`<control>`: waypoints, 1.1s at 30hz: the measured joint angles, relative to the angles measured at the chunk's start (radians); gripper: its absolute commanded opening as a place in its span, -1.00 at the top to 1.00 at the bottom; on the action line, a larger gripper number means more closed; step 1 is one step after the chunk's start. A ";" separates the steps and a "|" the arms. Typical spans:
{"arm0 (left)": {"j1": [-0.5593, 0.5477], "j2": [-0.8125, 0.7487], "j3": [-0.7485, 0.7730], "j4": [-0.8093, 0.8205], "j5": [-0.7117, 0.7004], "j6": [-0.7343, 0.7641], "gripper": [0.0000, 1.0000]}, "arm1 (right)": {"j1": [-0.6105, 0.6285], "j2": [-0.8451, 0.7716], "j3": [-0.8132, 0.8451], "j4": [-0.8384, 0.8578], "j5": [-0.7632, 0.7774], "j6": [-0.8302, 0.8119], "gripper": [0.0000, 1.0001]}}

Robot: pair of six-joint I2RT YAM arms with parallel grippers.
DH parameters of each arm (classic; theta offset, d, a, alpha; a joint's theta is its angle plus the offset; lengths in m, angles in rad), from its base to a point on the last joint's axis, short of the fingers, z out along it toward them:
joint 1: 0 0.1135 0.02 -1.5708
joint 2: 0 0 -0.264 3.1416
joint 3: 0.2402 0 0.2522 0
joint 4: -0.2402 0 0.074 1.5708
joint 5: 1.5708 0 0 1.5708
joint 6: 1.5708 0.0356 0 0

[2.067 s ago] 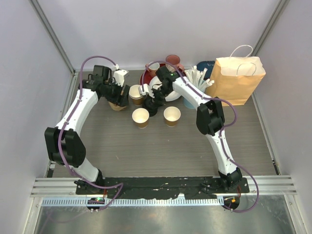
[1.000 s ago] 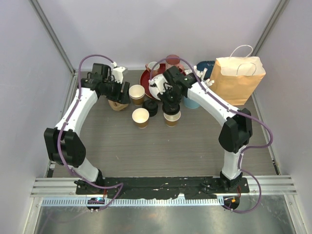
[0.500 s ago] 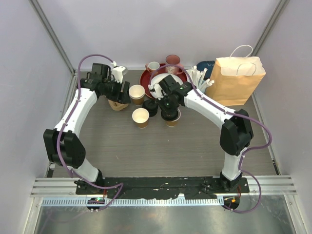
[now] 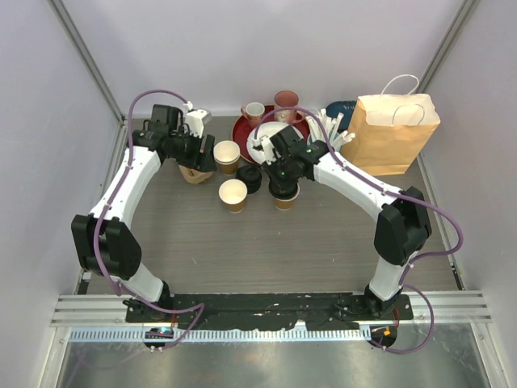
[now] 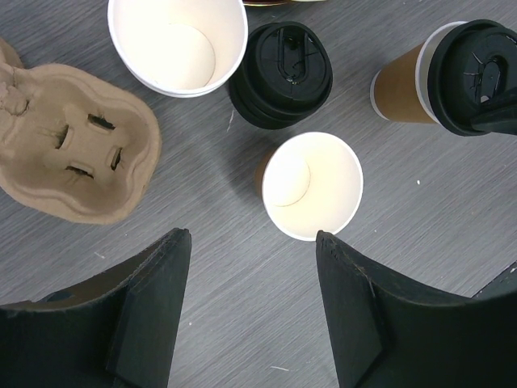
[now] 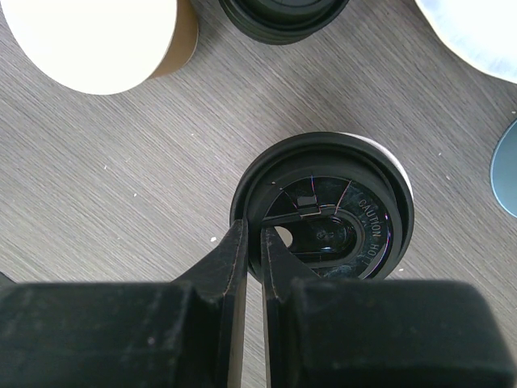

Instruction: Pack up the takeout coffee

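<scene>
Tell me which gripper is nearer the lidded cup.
Right. The right gripper pinches the rim of the lid on that lidded cup; the left gripper hangs open, apart from it, by the cardboard carrier.

**Cropped and covered**
In the right wrist view, the right fingers (image 6: 226, 263) hide the near rim of the lidded cup (image 6: 355, 210), and the top edge cuts an open cup (image 6: 97, 40) and the lid stack (image 6: 283, 16). The left wrist view crops the carrier (image 5: 73, 145) at its left edge.
</scene>
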 measured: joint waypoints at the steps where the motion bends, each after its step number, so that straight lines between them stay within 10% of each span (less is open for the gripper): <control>1: 0.000 0.000 0.000 0.000 0.000 0.000 -0.34 | -0.003 0.000 -0.005 0.002 0.000 0.001 0.98; 33: 0.000 0.000 0.000 -0.003 0.000 0.005 -0.35 | -0.029 0.000 -0.071 0.058 -0.032 0.001 0.98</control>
